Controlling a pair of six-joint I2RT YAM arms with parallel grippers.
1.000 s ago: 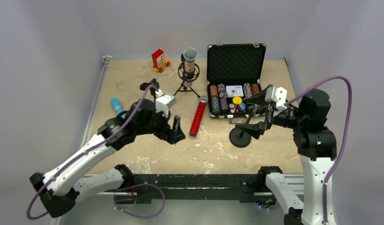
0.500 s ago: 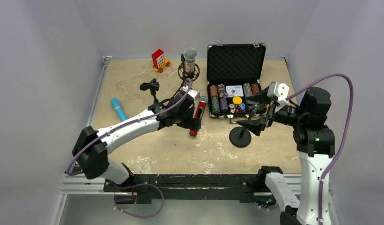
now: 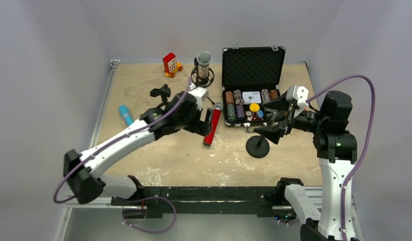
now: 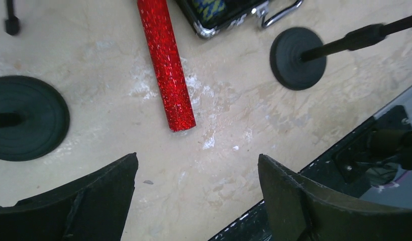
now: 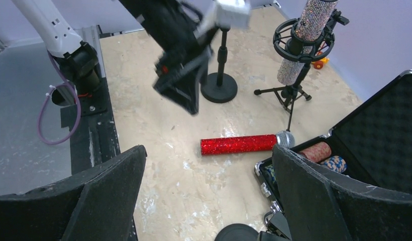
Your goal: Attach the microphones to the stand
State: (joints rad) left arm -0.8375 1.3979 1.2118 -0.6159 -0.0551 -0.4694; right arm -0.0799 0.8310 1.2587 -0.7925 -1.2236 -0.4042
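The red-glitter stick microphone (image 4: 166, 65) lies just ahead of the left pincer (image 4: 196, 160), fingers apart, its long axis running away.

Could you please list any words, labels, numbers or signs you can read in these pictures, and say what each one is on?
No text can be read in any view.
White card in the poker chip case: print too small to read.
Red toy: marks on its white face, too blurred to read.
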